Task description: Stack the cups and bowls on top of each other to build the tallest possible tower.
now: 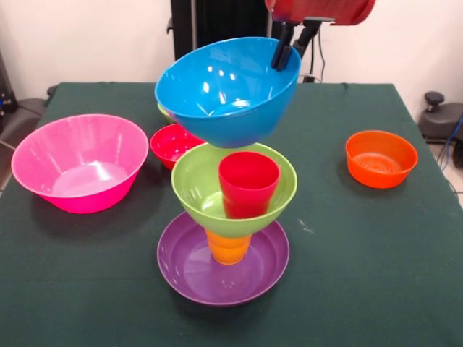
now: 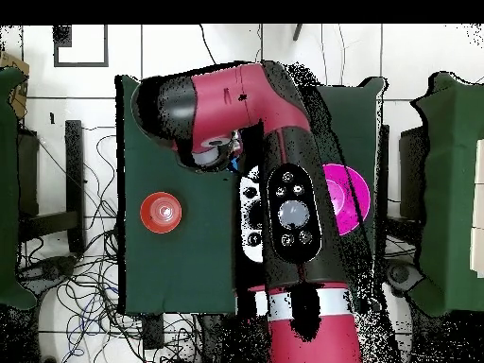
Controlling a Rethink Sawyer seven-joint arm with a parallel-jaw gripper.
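The tower stands at the front middle: the shallow purple bowl [image 1: 189,269] as base, the orange cup [image 1: 228,247] in it, the lime green bowl [image 1: 192,186] on that cup, and the red cup [image 1: 248,184] upright inside the green bowl. My gripper [image 1: 286,59] is shut on the far right rim of the blue bowl [image 1: 224,90] and holds it tilted, just above the red cup. I cannot tell whether they touch. The yellow cup is out of view. In the overhead view the arm hides the gripper and the tower.
The big pink bowl [image 1: 79,163] sits at the left and shows in the overhead view [image 2: 342,197]. The small red bowl [image 1: 172,144] sits behind the tower, and a green rim [image 1: 164,112] peeks out behind the blue bowl. The small orange bowl [image 1: 381,157] [image 2: 161,212] sits at the right.
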